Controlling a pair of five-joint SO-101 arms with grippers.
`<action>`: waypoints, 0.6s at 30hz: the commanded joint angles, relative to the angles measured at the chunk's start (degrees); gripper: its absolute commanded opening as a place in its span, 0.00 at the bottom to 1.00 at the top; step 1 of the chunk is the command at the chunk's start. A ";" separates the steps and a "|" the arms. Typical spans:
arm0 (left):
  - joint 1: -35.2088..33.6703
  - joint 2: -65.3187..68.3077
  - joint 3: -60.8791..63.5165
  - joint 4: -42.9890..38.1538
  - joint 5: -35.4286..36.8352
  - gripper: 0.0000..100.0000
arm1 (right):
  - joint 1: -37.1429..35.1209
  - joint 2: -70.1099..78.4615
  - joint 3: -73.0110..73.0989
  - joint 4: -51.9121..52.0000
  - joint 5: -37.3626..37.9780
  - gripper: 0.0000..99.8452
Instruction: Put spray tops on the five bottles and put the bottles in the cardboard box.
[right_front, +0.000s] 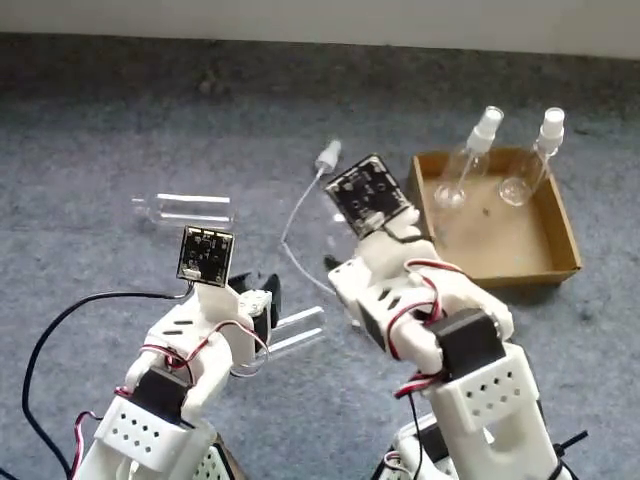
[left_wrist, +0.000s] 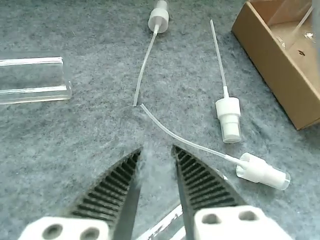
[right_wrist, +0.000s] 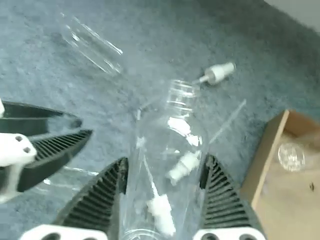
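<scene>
The right hand (right_wrist: 165, 162) is clenched on a clear bottle (right_wrist: 170, 135), jaws pressing both sides of its body, open neck pointing away from the wrist. This held bottle is lifted off the desk (right_front: 100, 150), on the open side of the cardboard box (right_front: 510, 272). The left hand (left_wrist: 156, 149) is released, its ribbed jaws parted with nothing between them.

Judged from this, the step is capping the held bottle. The left hand should take the spray top closest to the box (left_wrist: 228, 117) by its stubby white collar — not by the thin tube, which looks limp and likely to bend. Feed the tube tip into the neck first, then push the collar down squarely; the right hand should grip firmly, since smooth clear plastic may slip.

Two more spray tops lie farther from the box, one curved-tubed (left_wrist: 262, 171), one straight (left_wrist: 159, 15). The desk's grey felt should stop round parts rolling. A bare bottle (right_front: 185, 210) lies farthest from the box; another (right_front: 290, 335) lies by the left hand. Inside the box stand a capped bottle (right_front: 468, 160) and a second capped bottle (right_front: 537, 155) — two of five done.
</scene>
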 joint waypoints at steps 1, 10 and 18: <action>1.27 -0.66 -0.13 -1.41 -0.44 0.06 | 6.90 -1.36 4.09 -1.80 0.70 0.05; 1.27 -0.66 -0.13 -1.41 -0.44 0.06 | 16.75 -1.36 16.66 -6.99 8.53 0.05; 1.27 -0.66 -0.13 -1.32 -0.44 0.06 | 17.89 -1.36 28.44 -13.05 8.70 0.05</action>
